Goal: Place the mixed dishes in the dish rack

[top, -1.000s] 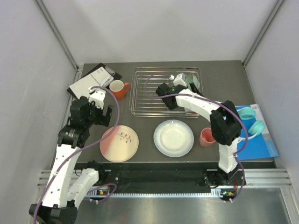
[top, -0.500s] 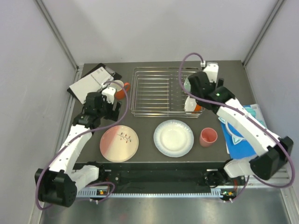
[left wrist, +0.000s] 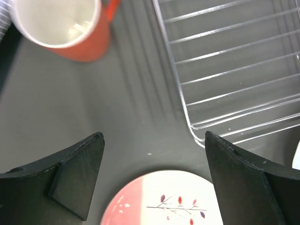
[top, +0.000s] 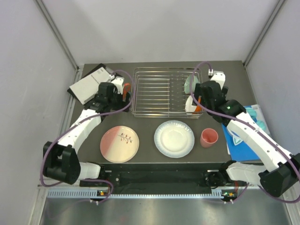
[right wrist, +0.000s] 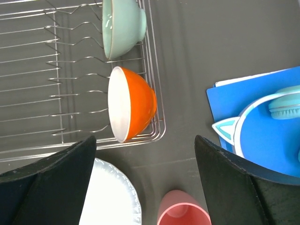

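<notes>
Two bowls on edge in rack (top: pixel 157 93): green bowl (right wrist: pixel 123 26), orange bowl (right wrist: pixel 131 110). Both hands spread, empty. Left hand (left wrist: pixel 153 154) near mug (left wrist: pixel 61 28) on surface (top: pixel 146 120); off-centre grasp could tip mug. Right hand (right wrist: pixel 145 154) could knock bowls.

Pink-and-cream plate (top: pixel 119 144), white plate (top: pixel 174 138) and salmon-pink cup (top: pixel 209 138) in 1 row beside the dish rack (top: pixel 159 93)

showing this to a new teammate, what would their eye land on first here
Probably the orange bowl and the mint green bowl, both standing on edge at the right end of the dish rack. Next, the pink-and-cream plate and the white plate lying flat on the table in front of it, with the salmon-pink cup to their right.
</notes>
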